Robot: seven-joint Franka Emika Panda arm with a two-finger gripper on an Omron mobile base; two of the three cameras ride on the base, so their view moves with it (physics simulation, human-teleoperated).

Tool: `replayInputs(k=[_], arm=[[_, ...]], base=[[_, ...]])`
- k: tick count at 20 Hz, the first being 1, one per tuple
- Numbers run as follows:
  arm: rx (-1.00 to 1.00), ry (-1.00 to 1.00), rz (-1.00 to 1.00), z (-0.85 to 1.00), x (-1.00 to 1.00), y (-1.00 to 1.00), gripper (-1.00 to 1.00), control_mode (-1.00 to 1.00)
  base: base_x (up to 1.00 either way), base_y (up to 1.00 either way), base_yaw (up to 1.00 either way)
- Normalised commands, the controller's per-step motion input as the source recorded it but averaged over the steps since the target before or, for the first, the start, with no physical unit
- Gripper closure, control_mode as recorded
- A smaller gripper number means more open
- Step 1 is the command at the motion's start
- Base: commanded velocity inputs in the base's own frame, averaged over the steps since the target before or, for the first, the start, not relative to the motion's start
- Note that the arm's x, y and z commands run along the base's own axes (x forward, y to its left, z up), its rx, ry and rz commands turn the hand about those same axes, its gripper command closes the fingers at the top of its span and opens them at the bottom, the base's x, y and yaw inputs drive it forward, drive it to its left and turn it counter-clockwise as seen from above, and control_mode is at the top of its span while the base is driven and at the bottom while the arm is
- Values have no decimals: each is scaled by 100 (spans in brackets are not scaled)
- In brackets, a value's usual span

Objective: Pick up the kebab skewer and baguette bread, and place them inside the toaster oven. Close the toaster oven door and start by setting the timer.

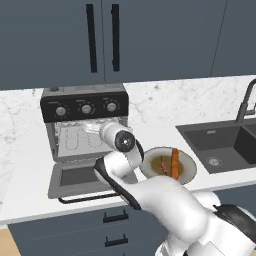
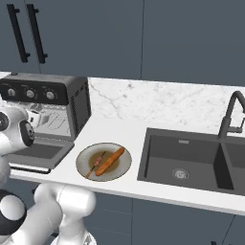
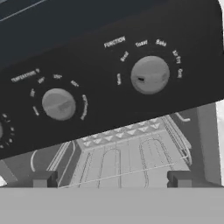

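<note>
Two foods, kebab skewer [image 2: 95, 164] and baguette bread [image 2: 110, 161], lie plated beside toaster oven [image 1: 84, 122]; jaws seemingly released.

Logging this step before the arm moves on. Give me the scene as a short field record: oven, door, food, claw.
toaster oven: grey box at the left of the white counter, three knobs on its black panel
toaster oven door: dropped open, flat toward the counter edge
wire rack: inside the oven, bare
kebab skewer: on the round plate, not yet loaded
baguette bread: on the same plate, beside the skewer
claw: open, holding nothing, facing the oven mouth below the knobs
sink: to the right of the plate
</note>
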Motion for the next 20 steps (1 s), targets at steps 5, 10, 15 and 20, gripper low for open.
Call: replayInputs(k=[5, 10, 15, 20], arm=[[-20, 8, 2, -67, 61, 9, -100, -100], [-28, 10, 2, -58, 45, 41, -100, -100], [-9, 3, 0, -24, 42, 18, -100, -100], [2, -3, 0, -28, 39, 0, -100, -100]], base=[[0, 0, 0], [0, 0, 0], [0, 0, 0], [0, 0, 0]])
